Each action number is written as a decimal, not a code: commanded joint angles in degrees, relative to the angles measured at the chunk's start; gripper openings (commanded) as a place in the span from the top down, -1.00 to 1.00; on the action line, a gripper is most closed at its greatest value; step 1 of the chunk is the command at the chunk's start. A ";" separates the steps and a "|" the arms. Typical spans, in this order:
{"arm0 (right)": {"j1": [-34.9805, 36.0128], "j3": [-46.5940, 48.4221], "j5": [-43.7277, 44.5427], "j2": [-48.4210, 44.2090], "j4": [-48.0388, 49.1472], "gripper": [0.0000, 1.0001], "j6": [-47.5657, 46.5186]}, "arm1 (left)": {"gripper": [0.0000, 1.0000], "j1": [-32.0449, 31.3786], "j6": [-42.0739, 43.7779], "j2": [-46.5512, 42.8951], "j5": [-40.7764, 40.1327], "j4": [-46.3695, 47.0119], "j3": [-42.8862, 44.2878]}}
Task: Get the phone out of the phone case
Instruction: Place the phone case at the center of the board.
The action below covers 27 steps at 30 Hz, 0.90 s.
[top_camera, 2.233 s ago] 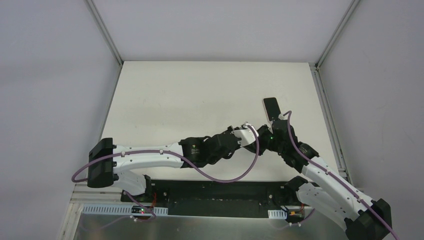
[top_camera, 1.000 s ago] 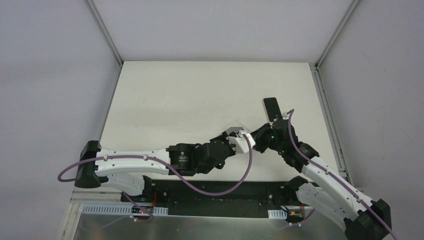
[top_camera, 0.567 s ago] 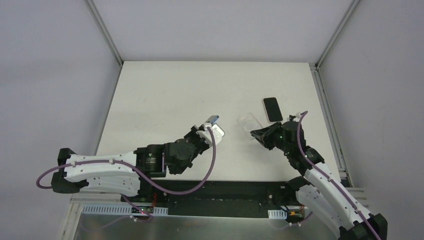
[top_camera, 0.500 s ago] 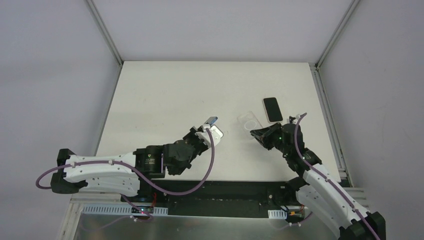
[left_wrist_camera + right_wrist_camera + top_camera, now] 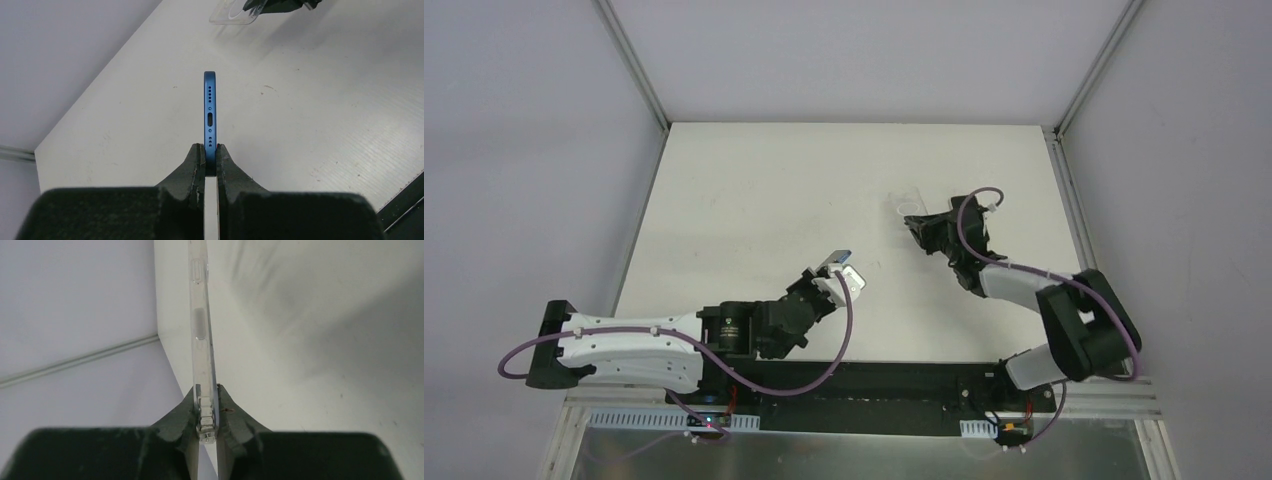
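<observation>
Left gripper (image 5: 210, 152): pressed onto the flat faces of the slim blue phone (image 5: 210, 112), port end toward the wrist camera, held over the white table (image 5: 754, 200), near and left of centre.
Right gripper (image 5: 207, 395): pinching the clear plastic phone case (image 5: 201, 315) edge-on.
Change: half a second ago the case was nearer; it is now farther back, well apart from the phone, which has barely shifted.
</observation>
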 commanded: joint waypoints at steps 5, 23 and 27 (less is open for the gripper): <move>0.05 11.87 9.60 18.02 11.64 1.00 9.19 | 1.00 -0.64 -2.04 -4.70 -2.58 7.25 -2.51; -4.17 30.88 -1.09 35.45 -0.93 0.57 6.59 | 1.00 -0.61 -1.98 -3.58 -1.72 11.55 -5.52; -4.21 29.36 -1.24 34.71 -1.58 0.35 6.02 | 1.00 -0.61 -2.12 -4.11 -1.51 11.63 -5.56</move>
